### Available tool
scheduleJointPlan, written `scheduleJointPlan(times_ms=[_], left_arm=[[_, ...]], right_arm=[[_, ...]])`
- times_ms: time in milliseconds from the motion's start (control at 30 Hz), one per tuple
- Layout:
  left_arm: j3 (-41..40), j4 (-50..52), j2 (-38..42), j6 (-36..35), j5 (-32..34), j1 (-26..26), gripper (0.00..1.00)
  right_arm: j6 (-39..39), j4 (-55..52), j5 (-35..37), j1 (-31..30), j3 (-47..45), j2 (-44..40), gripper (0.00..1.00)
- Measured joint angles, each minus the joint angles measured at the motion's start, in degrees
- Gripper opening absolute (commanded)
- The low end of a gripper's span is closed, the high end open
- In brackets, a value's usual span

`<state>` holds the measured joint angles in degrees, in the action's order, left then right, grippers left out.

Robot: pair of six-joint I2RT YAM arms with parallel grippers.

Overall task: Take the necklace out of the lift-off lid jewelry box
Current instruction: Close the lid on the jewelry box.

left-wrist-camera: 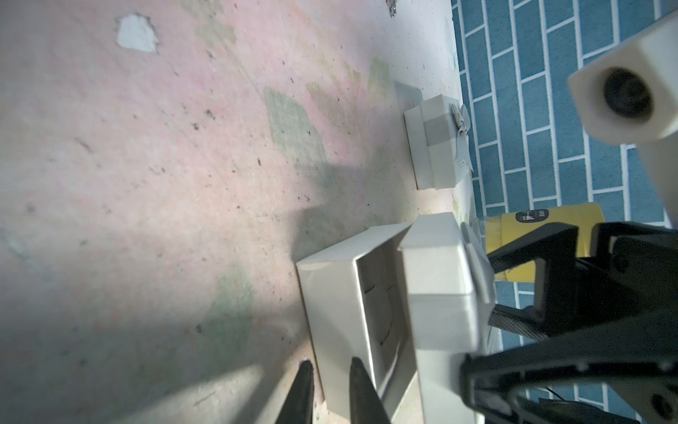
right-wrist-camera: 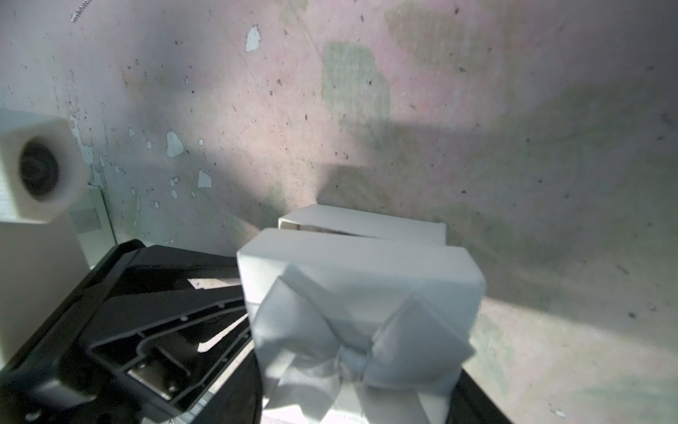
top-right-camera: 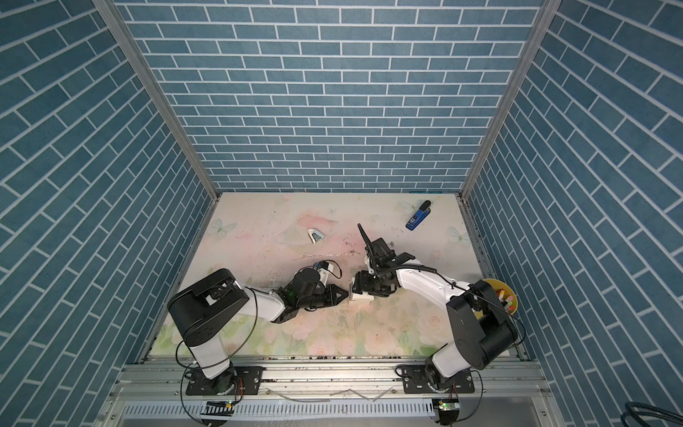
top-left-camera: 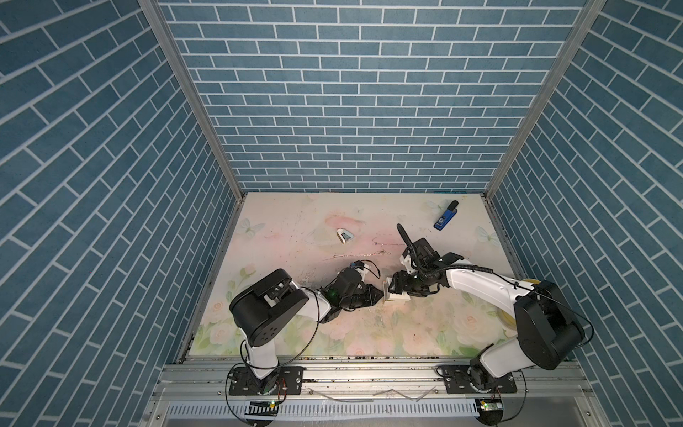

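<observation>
I'm seeing a white lid [right-wrist-camera: 359, 264] with a pale grey ribbon bow [right-wrist-camera: 352, 352], and a white box base [left-wrist-camera: 330, 312] too. Under me is a pastel pink-and-green floral table [top-left-camera: 295, 332], with blue, white-lined brick-patterned walls [top-left-camera: 351, 92] and a blue-and-black stapler [top-left-camera: 446, 216].

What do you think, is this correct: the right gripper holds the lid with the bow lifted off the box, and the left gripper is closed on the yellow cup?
One part is wrong: the left gripper holds nothing, its fingertips outside the open box base, as the left wrist view shows; the yellow cup stands apart, untouched. The right gripper does hold the bow lid lifted off.
</observation>
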<state>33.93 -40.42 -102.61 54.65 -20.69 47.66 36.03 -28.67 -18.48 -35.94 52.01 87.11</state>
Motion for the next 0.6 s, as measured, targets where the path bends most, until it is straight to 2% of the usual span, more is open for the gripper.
scheduleJointPlan(times_ms=[200,433,600], left_arm=[[0.0,-0.3,-0.1,0.0,0.0,0.0,0.2],[0.0,-0.2,0.0,0.0,0.3,0.0,0.28],[-0.4,-0.4,0.2,0.0,0.4,-0.3,0.28]], right_arm=[[-0.1,0.2,-0.5,0.0,0.0,2.3,0.65],[-0.5,-0.1,-0.6,0.1,0.3,2.7,0.65],[-1.0,-0.6,-0.6,0.1,0.9,2.7,0.66]])
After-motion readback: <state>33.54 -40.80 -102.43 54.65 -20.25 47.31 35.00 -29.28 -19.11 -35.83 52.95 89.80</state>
